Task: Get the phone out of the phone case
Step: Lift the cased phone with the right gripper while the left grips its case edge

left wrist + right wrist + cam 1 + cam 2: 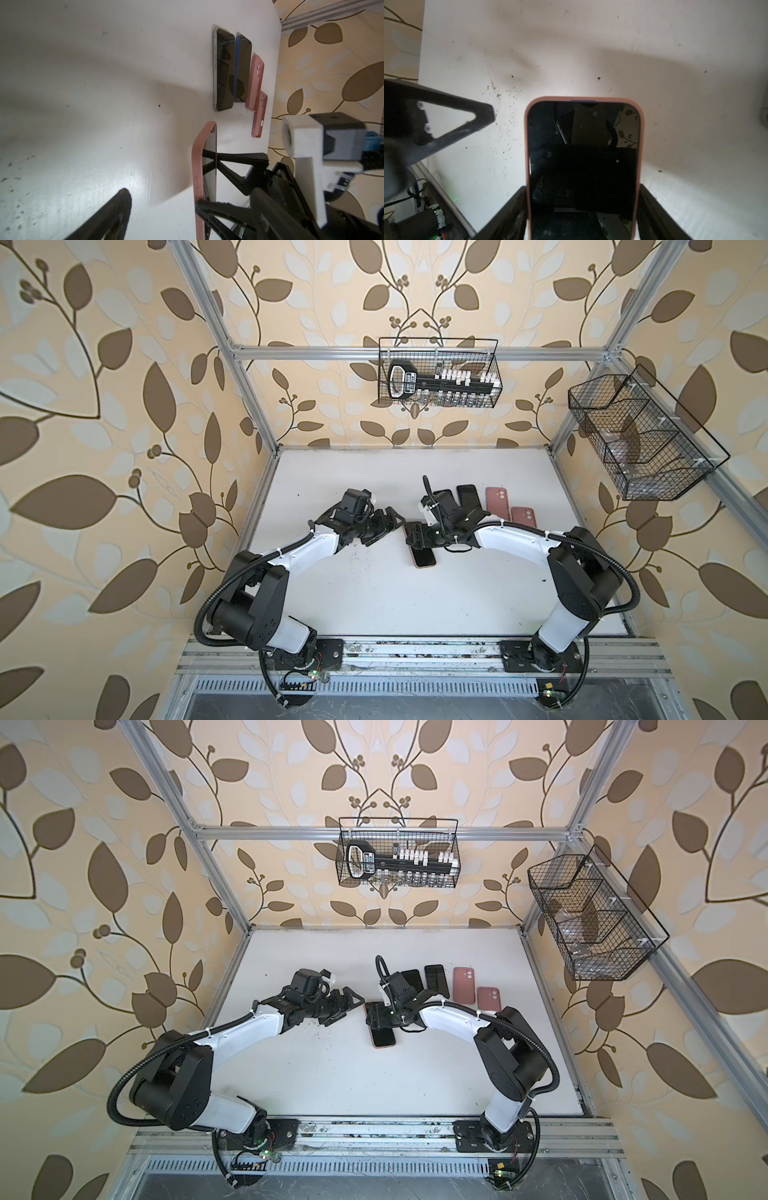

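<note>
The phone [583,166] sits dark screen up in its pink phone case [526,145], level at the table's middle; both top views show its near end [424,558] [383,1038]. My right gripper [582,197] [419,537] is shut across the case's two long sides. My left gripper [161,199] [399,520] is open at the phone's left side. Its fingertips [199,204] hang apart, both clear of the case. The phone's middle is hidden under the right gripper in both top views.
Two bare dark phones [442,499] [467,497] and two empty pink cases [497,504] [523,517] lie in a row behind the right arm. Wire baskets hang on the back wall [438,373] and the right wall [640,435].
</note>
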You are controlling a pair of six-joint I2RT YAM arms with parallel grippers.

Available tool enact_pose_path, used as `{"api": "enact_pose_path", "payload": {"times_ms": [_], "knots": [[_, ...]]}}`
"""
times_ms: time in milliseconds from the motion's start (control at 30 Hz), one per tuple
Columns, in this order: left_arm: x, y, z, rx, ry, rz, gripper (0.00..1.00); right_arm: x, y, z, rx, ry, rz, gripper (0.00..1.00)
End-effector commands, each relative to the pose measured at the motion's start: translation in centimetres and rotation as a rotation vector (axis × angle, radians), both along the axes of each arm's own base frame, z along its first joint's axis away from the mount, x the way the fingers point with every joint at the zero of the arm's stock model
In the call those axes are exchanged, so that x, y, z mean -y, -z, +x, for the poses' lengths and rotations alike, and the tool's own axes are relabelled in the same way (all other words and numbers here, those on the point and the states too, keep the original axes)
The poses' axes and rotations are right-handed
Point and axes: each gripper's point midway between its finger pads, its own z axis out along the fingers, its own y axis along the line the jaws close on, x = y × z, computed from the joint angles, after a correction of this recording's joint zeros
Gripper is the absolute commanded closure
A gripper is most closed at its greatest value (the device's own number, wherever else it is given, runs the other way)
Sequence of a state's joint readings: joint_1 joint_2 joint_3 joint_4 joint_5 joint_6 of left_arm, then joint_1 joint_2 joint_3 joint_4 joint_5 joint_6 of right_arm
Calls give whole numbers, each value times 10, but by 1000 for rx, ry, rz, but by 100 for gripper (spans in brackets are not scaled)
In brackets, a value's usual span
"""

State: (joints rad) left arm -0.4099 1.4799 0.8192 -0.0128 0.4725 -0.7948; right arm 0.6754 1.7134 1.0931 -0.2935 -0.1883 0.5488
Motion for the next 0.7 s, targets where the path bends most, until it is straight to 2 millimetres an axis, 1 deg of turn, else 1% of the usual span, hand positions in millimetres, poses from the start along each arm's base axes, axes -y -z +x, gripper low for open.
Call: {"api": "enact_pose_path", "payload": {"times_ms": [0,200,400,667], "knots": [[19,-21,12,68,20,-67,13,-6,-21,-2,29,-24,66,32],[31,-17,11,64,37,-73,21,-7,-26,-6,29,-27,93,32],[38,-20,10,74,44,-92,33,-8,-30,-6,37,-24,114,32],[44,-19,7,77,55,-110,42,-8,-32,-7,36,-24,127,33]]}}
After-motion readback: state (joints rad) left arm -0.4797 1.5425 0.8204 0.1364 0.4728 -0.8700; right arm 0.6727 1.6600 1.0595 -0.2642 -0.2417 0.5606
